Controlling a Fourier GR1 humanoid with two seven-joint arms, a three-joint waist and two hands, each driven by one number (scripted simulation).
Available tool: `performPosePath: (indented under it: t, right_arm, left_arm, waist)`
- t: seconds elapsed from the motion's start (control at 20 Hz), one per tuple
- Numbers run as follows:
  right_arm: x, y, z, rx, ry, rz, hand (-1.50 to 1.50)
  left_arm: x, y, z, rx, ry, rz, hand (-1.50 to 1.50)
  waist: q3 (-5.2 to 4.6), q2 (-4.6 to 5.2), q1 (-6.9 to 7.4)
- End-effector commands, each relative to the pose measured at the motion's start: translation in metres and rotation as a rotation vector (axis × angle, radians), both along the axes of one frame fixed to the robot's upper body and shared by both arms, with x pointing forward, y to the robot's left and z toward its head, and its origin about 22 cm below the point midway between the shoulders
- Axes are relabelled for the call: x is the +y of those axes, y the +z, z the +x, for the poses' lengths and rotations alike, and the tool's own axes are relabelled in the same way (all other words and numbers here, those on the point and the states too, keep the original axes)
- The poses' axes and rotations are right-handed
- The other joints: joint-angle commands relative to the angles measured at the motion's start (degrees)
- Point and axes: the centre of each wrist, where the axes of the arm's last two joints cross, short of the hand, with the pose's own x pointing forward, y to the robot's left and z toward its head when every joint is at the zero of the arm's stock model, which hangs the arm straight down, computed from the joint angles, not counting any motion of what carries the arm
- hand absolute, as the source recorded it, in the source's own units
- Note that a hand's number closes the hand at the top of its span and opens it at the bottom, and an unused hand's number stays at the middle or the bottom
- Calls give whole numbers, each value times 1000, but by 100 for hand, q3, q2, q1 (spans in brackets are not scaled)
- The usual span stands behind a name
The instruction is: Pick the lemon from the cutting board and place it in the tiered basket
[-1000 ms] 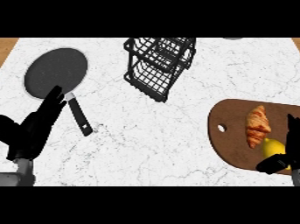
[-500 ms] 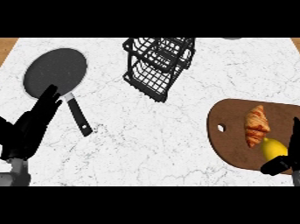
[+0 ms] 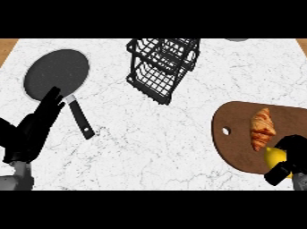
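Right hand now curled round lemon

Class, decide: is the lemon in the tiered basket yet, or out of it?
Out. The lemon lies on the cutting board beside the croissant, with the right hand curled over it; the tiered basket stands apart.

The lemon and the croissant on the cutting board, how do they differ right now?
The lemon is yellow and rounded; the croissant is orange-brown and elongated. The right hand curls its fingers round the lemon, hiding much of it, while the croissant lies untouched and fully visible. Both rest on the brown cutting board.
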Motion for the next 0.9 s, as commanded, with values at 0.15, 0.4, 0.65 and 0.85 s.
performPosePath:
  t: [0.15, 0.4, 0.65, 0.85]
  right_arm:
    - [7, -11, 1, 21, 38, -109, 150]
    - [-18, -10, -12, -22, 320, -42, 150]
    - [-19, 16, -9, -288, 389, -121, 150]
    - [-12, 53, 0, -615, 386, -67, 150]
  left_arm:
    - [-3, -13, -4, -5, -2, 7, 0]
    - [2, -13, -5, -9, 7, 9, 0]
    - [-1, 1, -1, 1, 14, 0, 0]
    - [5, 4, -7, 18, 20, -10, 0]
  waist:
    - [40, 25, -5]
    - [41, 27, -19]
    - [41, 10, -53]
    - [45, -16, -59]
